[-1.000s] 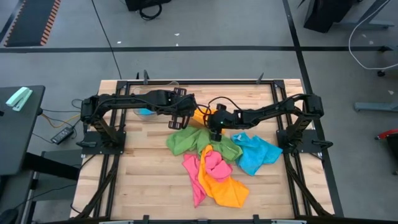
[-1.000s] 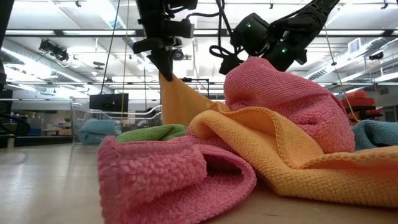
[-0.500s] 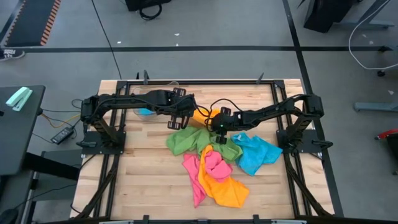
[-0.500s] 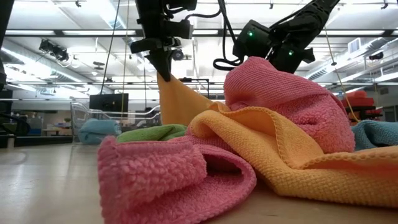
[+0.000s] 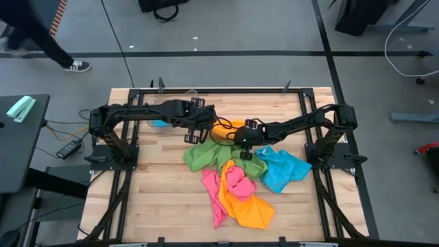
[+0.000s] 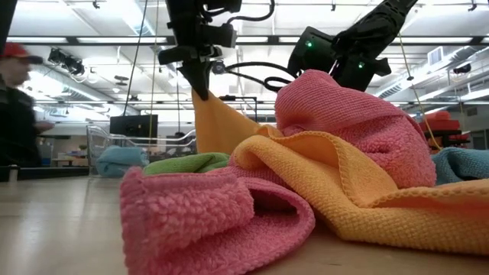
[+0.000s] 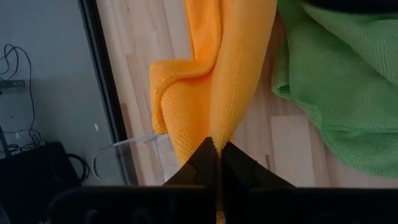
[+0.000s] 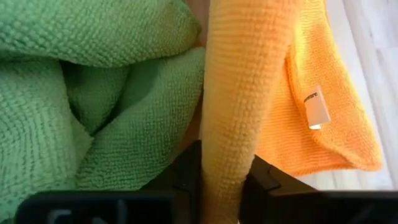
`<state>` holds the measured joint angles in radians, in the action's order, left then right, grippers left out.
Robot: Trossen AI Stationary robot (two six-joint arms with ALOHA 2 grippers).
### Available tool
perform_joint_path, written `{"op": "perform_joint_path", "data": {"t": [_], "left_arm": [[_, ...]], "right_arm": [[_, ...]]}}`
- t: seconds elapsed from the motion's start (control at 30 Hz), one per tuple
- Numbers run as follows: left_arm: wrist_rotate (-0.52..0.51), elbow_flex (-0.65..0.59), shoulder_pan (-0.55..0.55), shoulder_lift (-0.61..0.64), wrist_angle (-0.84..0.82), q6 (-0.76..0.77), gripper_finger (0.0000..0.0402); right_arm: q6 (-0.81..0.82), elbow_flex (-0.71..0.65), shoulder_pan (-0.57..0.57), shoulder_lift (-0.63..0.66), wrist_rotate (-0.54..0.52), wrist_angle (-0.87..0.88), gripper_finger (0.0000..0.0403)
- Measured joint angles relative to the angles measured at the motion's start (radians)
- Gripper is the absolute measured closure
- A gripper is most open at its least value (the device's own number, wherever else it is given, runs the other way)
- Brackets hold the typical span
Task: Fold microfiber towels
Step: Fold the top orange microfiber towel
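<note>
An orange towel (image 5: 221,129) is stretched between my two grippers at the table's far middle, beside a green towel (image 5: 206,156). My left gripper (image 5: 200,134) is shut on its raised end, and its other end lies on the wood. My right gripper (image 5: 241,144) is shut on a rolled stretch of the same towel (image 8: 230,93). Nearer the front lie a pink towel (image 5: 230,182), a second orange towel (image 5: 248,207) and a blue towel (image 5: 282,170), heaped partly on one another. My left gripper pinches a pointed bunch of the orange towel's edge (image 7: 217,134) between its two fingers, coming slanting down from above. That end is lifted into a peak (image 6: 202,98), and the cloth slopes down from it to the table. My right gripper has a thick rolled fold of the orange towel (image 8: 227,158) between its two fingers (image 8: 186,169), several layers thick. The fingers come slanting down and lie across the roll. The cloth beyond the fingers, with its white label (image 8: 317,107), rests on the table.
A clear bin (image 7: 124,149) with a blue cloth (image 5: 160,124) stands at the far left behind my left arm. The metal frame (image 5: 206,90) rims the table. Bare wood lies at the near left (image 5: 158,206). A person (image 6: 15,107) stands beyond the table's left side.
My right gripper has tipped further down onto the orange towel and shifted slightly toward the table's right. The orange towel's lifted peak in my left gripper stays where it was. A person has walked into view beyond the far left of the table.
</note>
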<state>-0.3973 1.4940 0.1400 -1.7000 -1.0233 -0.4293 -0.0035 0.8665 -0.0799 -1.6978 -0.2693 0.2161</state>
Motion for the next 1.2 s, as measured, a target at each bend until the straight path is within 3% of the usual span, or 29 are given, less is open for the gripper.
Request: {"op": "perform_joint_path", "data": {"t": [0.2,0.47,0.77,1.2], "left_arm": [[0.053,0.0,-0.003,0.0,-0.009,0.0,0.0384],[0.09,0.0,-0.003,0.0,-0.023,-0.03,0.0389],[0.128,-0.001,-0.001,0.0,0.088,-0.259,0.0394],[0.113,0.015,0.111,0.0,0.252,-0.451,0.0389]], "right_arm": [[-0.034,0.0,0.0,0.007,-0.006,0.015,0.0392],[-0.141,0.0,0.0,0.167,-0.007,0.158,0.0394],[-0.34,0.0,-0.037,0.368,0.032,0.327,0.0394],[-0.528,0.033,-0.188,0.474,-0.026,0.439,0.0395]]}}
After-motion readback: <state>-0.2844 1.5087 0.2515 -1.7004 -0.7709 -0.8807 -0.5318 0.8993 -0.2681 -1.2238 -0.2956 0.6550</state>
